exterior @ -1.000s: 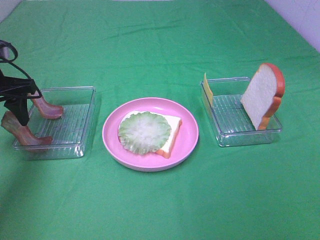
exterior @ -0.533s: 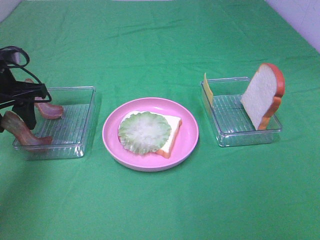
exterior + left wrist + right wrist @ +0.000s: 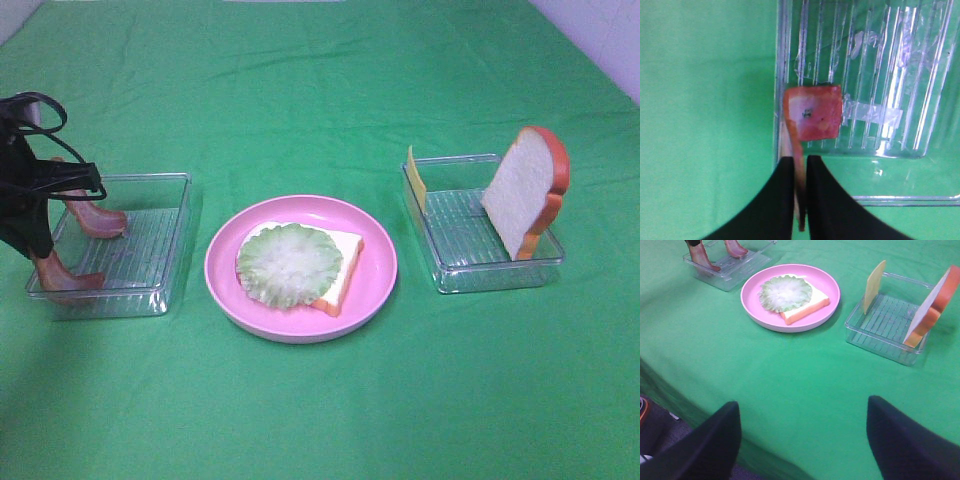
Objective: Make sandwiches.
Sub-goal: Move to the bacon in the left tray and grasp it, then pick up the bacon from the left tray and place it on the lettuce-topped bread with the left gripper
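Left of the plate [image 3: 216, 272], the left gripper [image 3: 800, 165] pinches a bacon strip [image 3: 812, 117] by the tray [image 3: 160, 292] wall farthest from the plate; the strip's lower end seems to touch the tray floor. On the plate, lettuce [image 3: 289, 264] covers bread [image 3: 346, 262]. The right gripper [image 3: 802, 407] is spread wide, well short of the plate

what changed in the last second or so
The left gripper shifted slightly right over the clear ribbed plastic tray and now pinches the nearer reddish-brown bacon strip, whose top no longer leans out past it. The other bacon strip, round pink plate, lettuce leaf, yellow cheese and upright bread slice stayed put.
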Controlling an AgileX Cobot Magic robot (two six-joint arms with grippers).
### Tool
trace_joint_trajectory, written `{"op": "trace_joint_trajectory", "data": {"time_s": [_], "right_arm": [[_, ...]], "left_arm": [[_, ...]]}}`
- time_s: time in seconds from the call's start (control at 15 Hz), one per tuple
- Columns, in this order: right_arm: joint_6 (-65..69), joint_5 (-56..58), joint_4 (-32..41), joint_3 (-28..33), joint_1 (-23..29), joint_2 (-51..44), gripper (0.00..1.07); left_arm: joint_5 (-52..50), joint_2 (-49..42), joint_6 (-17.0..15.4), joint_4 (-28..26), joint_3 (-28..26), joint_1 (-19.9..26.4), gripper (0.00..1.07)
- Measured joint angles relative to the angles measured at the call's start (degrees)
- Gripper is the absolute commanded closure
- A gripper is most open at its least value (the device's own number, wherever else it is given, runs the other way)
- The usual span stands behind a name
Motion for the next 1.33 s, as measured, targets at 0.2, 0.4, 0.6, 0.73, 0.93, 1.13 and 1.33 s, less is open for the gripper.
{"op": "trace_joint_trajectory", "data": {"time_s": [0.2, 0.4, 0.6, 0.73, 0.93, 1.13, 1.33], "right_arm": [[0.0, 0.0, 0.0, 0.0, 0.0, 0.0, 0.4], [0.0, 0.0, 0.0, 0.0, 0.0, 0.0, 0.4], [0.0, 0.0, 0.0, 0.0, 0.0, 0.0, 0.4], [0.0, 0.0, 0.0, 0.0, 0.0, 0.0, 0.4], [0.0, 0.0, 0.0, 0.0, 0.0, 0.0, 0.4], [0.0, 0.0, 0.0, 0.0, 0.0, 0.0, 0.4], [0.0, 0.0, 0.0, 0.0, 0.0, 0.0, 0.4]], "left_arm": [[0.0, 0.0, 0.0, 0.0, 0.0, 0.0, 1.07], [0.0, -0.6, 0.0, -0.1, 0.0, 0.0, 1.07], [-0.3, -6.1, 0.3, -2.6, 0.0, 0.0, 1.07], [-0.7, -9.4, 3.3, -7.5, 0.0, 0.0, 1.07], [-3.5, -11.6, 15.1, -26.2, 0.0, -1.5, 1.07], [-6.8, -10.9, 22.1, -37.1, 0.0, -5.8, 1.07], [-12.0, -7.0, 28.9, -50.1, 0.0, -13.3, 1.07]]}}
